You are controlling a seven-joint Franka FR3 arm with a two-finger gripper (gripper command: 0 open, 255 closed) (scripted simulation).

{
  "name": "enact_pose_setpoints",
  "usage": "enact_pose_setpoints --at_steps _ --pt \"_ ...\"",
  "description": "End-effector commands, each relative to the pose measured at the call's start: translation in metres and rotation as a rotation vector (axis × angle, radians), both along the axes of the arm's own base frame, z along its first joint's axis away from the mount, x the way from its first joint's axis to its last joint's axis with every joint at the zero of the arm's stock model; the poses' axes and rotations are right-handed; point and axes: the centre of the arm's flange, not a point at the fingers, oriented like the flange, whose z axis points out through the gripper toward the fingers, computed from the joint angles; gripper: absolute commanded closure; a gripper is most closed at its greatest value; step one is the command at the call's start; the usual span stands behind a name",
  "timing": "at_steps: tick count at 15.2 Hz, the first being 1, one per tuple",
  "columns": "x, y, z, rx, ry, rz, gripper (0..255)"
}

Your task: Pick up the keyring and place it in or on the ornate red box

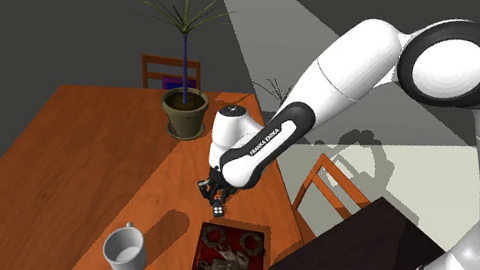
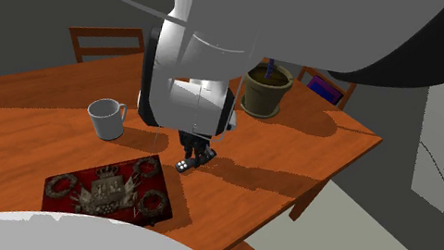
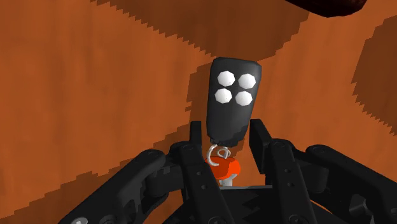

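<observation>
As I look along the gripper from the wrist camera, the keyring sits right between its two black fingers. It is a black fob with four white buttons, pointing away from the hand. A small silver ring and an orange-red piece hang at its near end, tucked down between the fingers. The fob's near end is flanked on both sides, and the fingers stand narrow and seem to press against its edges, so I read it as gripped. I cannot tell whether the fob is touching the wooden table or is just above it.

From the shoulder view, the white arm reaches out from the stand and bends down steeply. The gripper points at the tabletop, close to the surface. It is just beyond the far edge of the red box, which lies flat with gold ornament on its lid. A white mug stands to that view's left of the box, and a potted plant stands farther back.

In the second exterior view, the gripper hangs low between the box and the plant, with the fob showing at its tip.
</observation>
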Motion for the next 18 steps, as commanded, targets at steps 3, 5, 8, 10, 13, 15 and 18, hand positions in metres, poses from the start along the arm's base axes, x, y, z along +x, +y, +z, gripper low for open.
enact_pose_setpoints --at_steps 3,5,8,10,13,15,18 --pt "0.0 0.0 0.005 0.0 0.0 0.0 255" --pt "0.0 0.0 0.016 0.0 0.0 0.0 255" --pt "0.0 0.0 0.032 0.0 0.0 0.0 255" --pt "0.0 0.0 0.042 0.0 0.0 0.0 255" --pt "0.0 0.0 0.058 0.0 0.0 0.0 255" --pt "0.0 0.0 0.069 0.0 0.0 0.0 255" --pt "0.0 0.0 0.084 0.0 0.0 0.0 255"
